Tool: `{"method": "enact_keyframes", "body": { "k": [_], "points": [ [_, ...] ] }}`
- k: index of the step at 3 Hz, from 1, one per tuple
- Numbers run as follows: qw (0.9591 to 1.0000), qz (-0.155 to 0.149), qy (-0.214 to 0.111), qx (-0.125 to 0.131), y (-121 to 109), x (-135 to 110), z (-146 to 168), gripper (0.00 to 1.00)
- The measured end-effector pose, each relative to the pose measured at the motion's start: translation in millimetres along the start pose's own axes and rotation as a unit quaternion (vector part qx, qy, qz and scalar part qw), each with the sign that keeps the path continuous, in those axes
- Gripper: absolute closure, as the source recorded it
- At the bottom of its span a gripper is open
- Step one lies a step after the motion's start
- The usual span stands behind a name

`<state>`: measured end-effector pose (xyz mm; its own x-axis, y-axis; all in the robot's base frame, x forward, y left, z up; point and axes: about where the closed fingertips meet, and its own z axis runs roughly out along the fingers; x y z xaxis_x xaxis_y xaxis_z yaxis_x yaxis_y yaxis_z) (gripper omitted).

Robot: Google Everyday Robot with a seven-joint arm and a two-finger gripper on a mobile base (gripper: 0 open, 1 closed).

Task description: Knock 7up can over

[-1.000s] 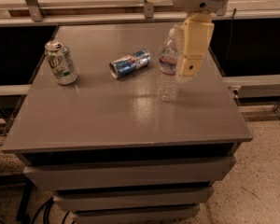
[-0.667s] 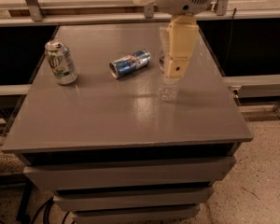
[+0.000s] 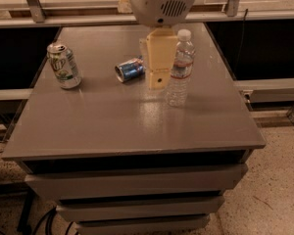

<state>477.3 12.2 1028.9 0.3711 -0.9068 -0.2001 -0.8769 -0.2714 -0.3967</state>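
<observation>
Gripper hangs well right of upright 7up can.

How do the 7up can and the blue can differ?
The 7up can stands upright; the blue can lies on its side. The 7up can is white and green, the blue can blue and silver. The 7up can sits near the table's left edge; the blue can lies mid-table, beside the gripper. Both are soda cans.

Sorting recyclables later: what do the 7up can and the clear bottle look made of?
The 7up can looks metal, probably aluminium: shiny silver rim, printed body. The bottle looks clear plastic: see-through walls, white cap. The hand hangs beside the bottle, well away from the can.
</observation>
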Motion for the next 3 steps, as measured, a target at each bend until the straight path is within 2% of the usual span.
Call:
{"method": "enact_keyframes", "body": {
  "k": [3],
  "points": [
    [0.9995,-0.005,0.023,-0.02,-8,-35,56,0.0]
  ]
}}
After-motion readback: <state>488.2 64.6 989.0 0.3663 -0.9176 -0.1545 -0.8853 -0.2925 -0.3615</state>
